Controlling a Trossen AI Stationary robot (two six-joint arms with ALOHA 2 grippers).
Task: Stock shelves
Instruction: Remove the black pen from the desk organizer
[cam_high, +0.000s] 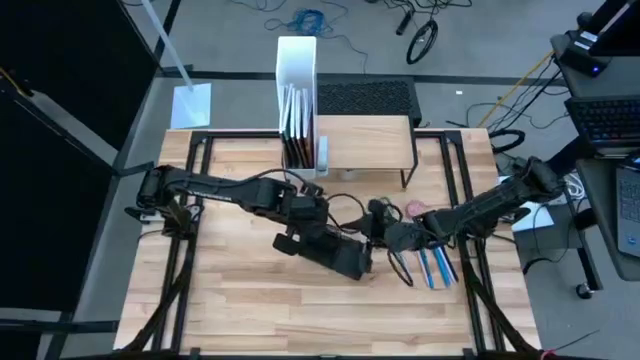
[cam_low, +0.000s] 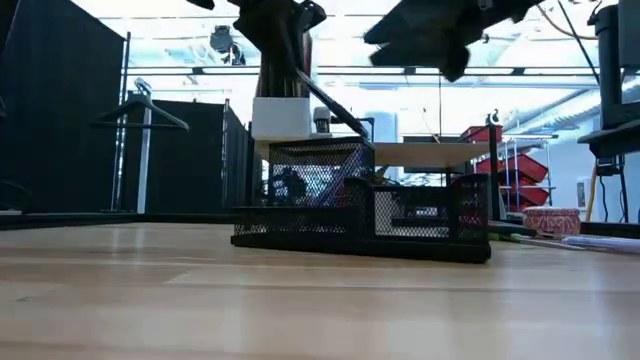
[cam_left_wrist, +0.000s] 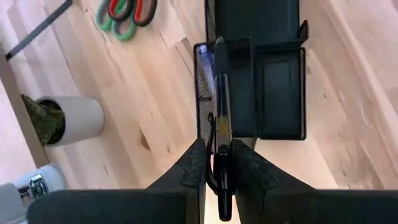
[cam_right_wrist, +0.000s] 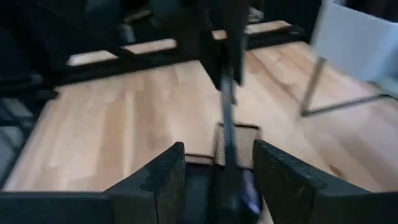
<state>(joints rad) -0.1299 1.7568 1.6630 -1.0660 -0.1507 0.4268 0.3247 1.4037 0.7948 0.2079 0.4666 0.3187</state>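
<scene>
My left end effector (cam_left_wrist: 217, 171) pinches a black pen (cam_left_wrist: 221, 118) lengthwise over the mesh organizer tray (cam_left_wrist: 273, 81); the right end effector (cam_right_wrist: 217, 171) hangs spread nearby. The shelves (cam_high: 365, 140) stand beyond on the worktop (cam_high: 230, 300).

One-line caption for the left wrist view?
Left gripper holds a black pen above the black mesh organizer.

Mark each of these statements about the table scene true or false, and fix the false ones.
1. The left pincer is shut on a black pen. True.
2. The pen points down into the black mesh organizer. True.
3. The right pincer is shut on the scissors. False: it is open, and the scissors lie on the table.
4. The white file box lies flat on the light-wood shelf. False: it stands upright beside the shelf.
</scene>
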